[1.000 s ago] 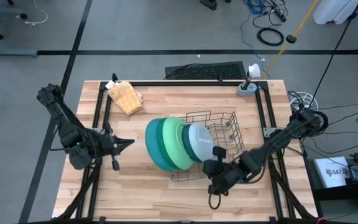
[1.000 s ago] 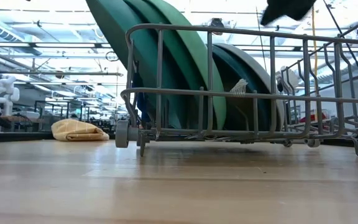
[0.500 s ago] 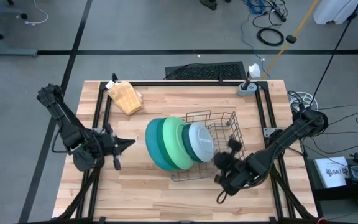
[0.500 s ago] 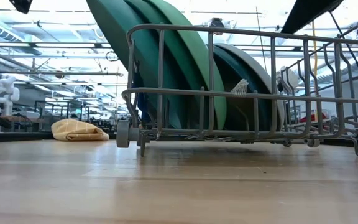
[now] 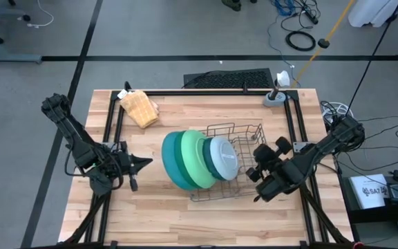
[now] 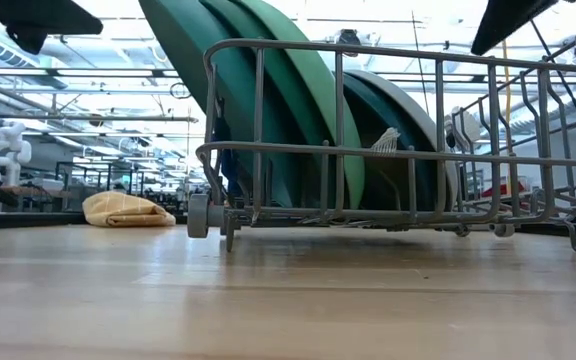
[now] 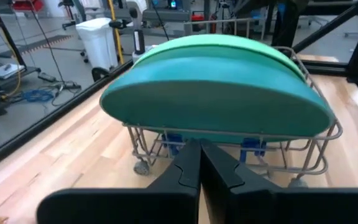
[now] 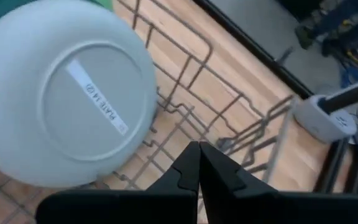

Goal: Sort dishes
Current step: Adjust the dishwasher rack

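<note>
On the table's (image 5: 185, 214) left side, the left gripper (image 5: 144, 164) is held well above the table with its fingers pressed together on nothing, pointed at the plates and a little apart from them. Farther back on the left, a tan lump (image 5: 139, 108) is seen lying by the frame, apart from everything else. At the middle, four plates are stood on edge in a row in the left end of the rack (image 5: 244, 162), each leaned on the next: the teal plate (image 5: 170, 162) outermost, then the light green plate, the dark green plate, and the pale plate (image 5: 223, 158), the smallest, deepest in the rack. The rack's right half is left unfilled. On the right, the right gripper (image 5: 258, 162) is held just beside the rack's right end, clenched and empty, with the pale plate's labelled underside faced in the right wrist view. The plates are judged stiff, smooth and rather slippery, light for their size, and liable to chip or clatter if knocked. A hold would best be taken on an upper rim, pinched across its thickness, where it stands clear of the wires.
</note>
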### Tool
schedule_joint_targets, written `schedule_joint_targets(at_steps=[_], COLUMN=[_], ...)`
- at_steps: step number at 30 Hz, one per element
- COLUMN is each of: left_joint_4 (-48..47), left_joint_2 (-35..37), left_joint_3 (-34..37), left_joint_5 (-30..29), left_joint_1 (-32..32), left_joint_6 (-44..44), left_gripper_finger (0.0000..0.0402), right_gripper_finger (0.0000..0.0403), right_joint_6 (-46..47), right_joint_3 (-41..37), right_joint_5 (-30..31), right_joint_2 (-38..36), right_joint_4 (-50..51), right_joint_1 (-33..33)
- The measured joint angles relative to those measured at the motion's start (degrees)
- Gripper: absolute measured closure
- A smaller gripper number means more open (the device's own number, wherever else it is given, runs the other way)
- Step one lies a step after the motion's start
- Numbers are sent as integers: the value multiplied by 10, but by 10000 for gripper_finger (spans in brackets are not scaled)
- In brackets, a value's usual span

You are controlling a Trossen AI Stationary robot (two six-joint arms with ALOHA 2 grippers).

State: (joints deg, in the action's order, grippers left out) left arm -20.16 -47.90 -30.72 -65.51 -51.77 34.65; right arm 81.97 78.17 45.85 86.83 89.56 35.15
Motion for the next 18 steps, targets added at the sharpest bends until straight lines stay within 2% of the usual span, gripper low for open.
schedule_joint_targets(at_steps=[2, 4, 7, 10, 13, 18], left_joint_4=[-3, -4, 1, -1, 4, 11], left_joint_2=[0, 0, 0, -1, -4, -20], left_joint_3=[1, 5, 19, 35, 41, 52], left_joint_5=[17, 55, 106, 121, 128, 144], left_joint_1=[0, 1, 8, 20, 31, 52], left_joint_6=[1, 2, 10, 36, 41, 41], left_gripper_finger=[393, 393, 393, 393, 393, 393], right_gripper_finger=[403, 403, 403, 403, 403, 403], right_joint_6=[-31, -83, -187, -280, -314, -319], right_joint_3=[-10, -25, -37, -51, -57, -58], right_joint_5=[-4, -33, -79, -125, -135, -145], right_joint_2=[1, 2, 4, 3, 8, 35], right_joint_4=[-35, -85, -201, -308, -353, -373], right_joint_1=[2, 7, 8, 9, 6, -3])
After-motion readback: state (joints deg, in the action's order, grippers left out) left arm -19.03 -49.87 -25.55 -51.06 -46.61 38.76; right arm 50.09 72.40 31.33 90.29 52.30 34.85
